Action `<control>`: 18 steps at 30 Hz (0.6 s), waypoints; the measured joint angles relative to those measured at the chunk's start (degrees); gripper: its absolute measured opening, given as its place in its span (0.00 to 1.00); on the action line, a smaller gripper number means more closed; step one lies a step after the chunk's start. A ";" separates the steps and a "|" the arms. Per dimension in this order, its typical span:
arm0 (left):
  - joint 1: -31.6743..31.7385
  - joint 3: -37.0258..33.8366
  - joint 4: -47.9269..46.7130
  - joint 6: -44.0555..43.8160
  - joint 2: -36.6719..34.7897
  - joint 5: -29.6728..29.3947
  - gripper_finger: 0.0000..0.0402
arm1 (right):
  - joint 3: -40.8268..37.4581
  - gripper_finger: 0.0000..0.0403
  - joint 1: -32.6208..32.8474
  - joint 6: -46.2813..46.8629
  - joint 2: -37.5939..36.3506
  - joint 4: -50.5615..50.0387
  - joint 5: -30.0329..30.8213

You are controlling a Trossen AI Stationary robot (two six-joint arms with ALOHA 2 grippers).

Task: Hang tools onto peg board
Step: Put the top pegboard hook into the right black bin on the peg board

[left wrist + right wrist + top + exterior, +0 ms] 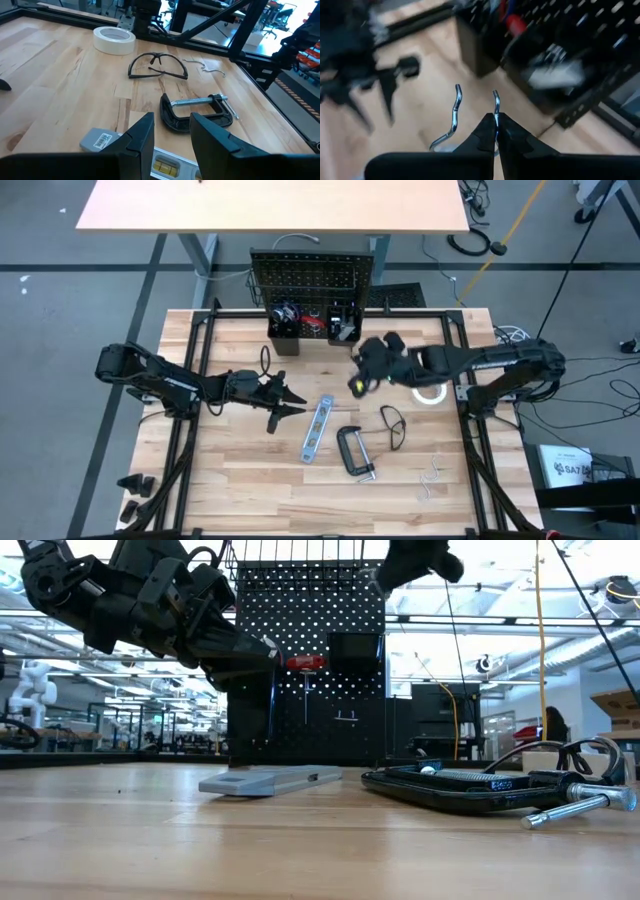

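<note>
From above, the upright black perforated peg board (pixel 311 278) stands at the table's far edge with two black box bins (pixel 313 326) on its lower part. The blue-silver level (pixel 317 429), black C-clamp (pixel 353 452), dark-framed glasses (pixel 393 426) and white tape roll (pixel 430 392) all lie on the tan wood tabletop (pixel 240 480). The right gripper (pixel 362 360) hovers just in front of the bins; the left gripper (pixel 290 402) sits beside the level.

Low down, the level and clamp lie flat in front of the board.

Left wrist: fingers (pixel 141 137) parted, nothing between them, above the level.

Right wrist: fingers pressed together, pinching a bent silver wire hook (pixel 455 112) near the bins.
</note>
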 joint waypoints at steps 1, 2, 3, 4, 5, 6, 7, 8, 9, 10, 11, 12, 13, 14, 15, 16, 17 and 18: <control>0.00 0.00 0.00 0.00 0.00 0.00 0.30 | 0.01 0.00 -1.49 -1.00 0.28 1.56 -0.09; 0.00 0.00 0.00 0.00 0.00 0.03 0.30 | 0.02 0.00 -2.96 -1.99 0.58 3.00 -0.33; 0.00 0.00 0.00 0.00 0.00 0.05 0.30 | 0.02 0.00 -4.38 -2.91 0.98 4.17 -1.10; 0.00 0.00 0.00 -0.01 0.00 0.09 0.30 | 0.00 0.00 -5.81 -3.80 1.36 5.50 -2.28; 0.00 0.00 0.00 -0.02 0.00 0.12 0.30 | 0.00 0.00 -7.18 -4.39 1.67 6.75 -3.35; 0.00 0.00 0.00 -0.02 0.00 0.16 0.30 | 0.00 0.00 -8.56 -4.77 1.96 7.72 -4.34; 0.00 0.00 0.00 -0.02 0.00 0.17 0.30 | 0.01 0.00 -9.89 -5.09 2.22 8.35 -5.35; 0.00 0.00 0.00 -0.04 0.00 0.17 0.30 | 0.00 0.00 -11.18 -5.16 2.54 8.77 -6.05; 0.00 0.00 0.00 -0.04 0.00 0.19 0.30 | 0.02 0.00 -12.31 -5.18 2.99 8.96 -6.37; 0.00 0.00 0.00 -0.04 0.00 0.20 0.30 | 0.01 0.00 -13.30 -5.49 3.37 8.96 -6.78; 0.00 0.00 -0.02 -0.04 0.00 0.20 0.30 | 0.00 0.00 -14.23 -5.94 3.78 8.98 -7.43; 0.00 0.00 0.00 -0.04 0.00 0.20 0.30 | 0.00 0.00 -14.95 -6.40 3.93 9.10 -7.71; 0.00 0.00 -0.02 -0.04 0.00 0.20 0.30 | 0.00 0.00 -15.52 -6.65 3.93 9.09 -7.81; 0.00 0.00 -0.02 -0.04 0.00 0.20 0.30 | 0.00 0.00 -16.11 -6.83 3.91 9.25 -7.85; 0.00 0.00 -0.01 -0.05 0.00 0.20 0.30 | 0.00 0.00 -16.59 -6.93 3.89 9.57 -7.89; 0.00 0.00 -0.01 -0.04 0.00 0.20 0.30 | 0.00 0.00 -16.99 -7.10 3.91 9.65 -7.91; 0.00 0.00 -0.02 -0.04 0.00 0.18 0.30 | 0.00 0.00 -17.31 -7.30 3.93 9.62 -7.96; 0.00 0.00 0.00 -0.04 0.00 0.19 0.30 | 0.00 0.00 -17.54 -7.52 3.93 9.81 -8.13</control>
